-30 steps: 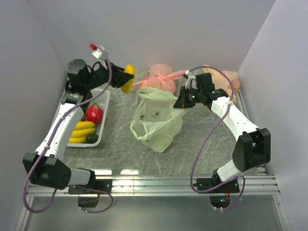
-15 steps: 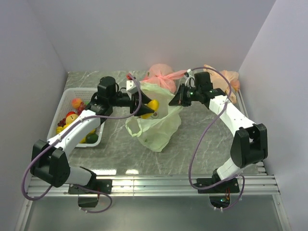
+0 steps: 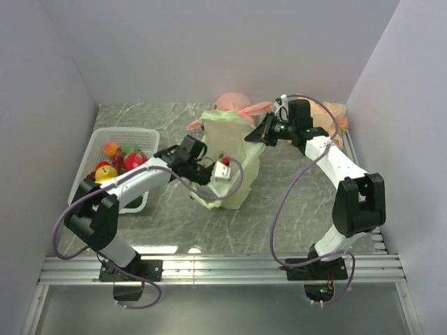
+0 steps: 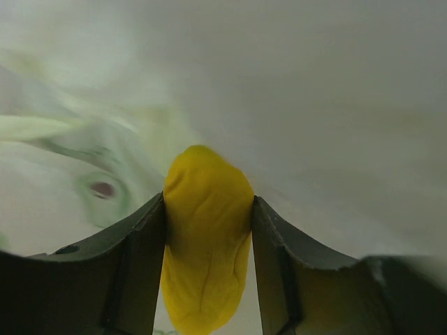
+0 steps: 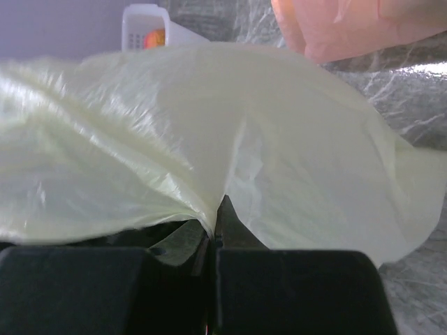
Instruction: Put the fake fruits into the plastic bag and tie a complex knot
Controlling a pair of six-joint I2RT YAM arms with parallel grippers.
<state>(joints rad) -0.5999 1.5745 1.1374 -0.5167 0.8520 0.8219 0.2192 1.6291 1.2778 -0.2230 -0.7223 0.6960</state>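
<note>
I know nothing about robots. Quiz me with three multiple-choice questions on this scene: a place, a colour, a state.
1. Where does the white plastic basket stand? A) left of the thin pale-green plastic bag B) right of it C) inside it
2. What colour is the glossy plastic fruit in the left gripper? A) red B) yellow C) purple
3. The right gripper is: A) open B) shut on nothing C) shut on the bag's film
Answers: 1A, the top view shows it at the bag's left; 2B, the left wrist view shows it yellow; 3C, film is pinched in its closed jaws.
</note>
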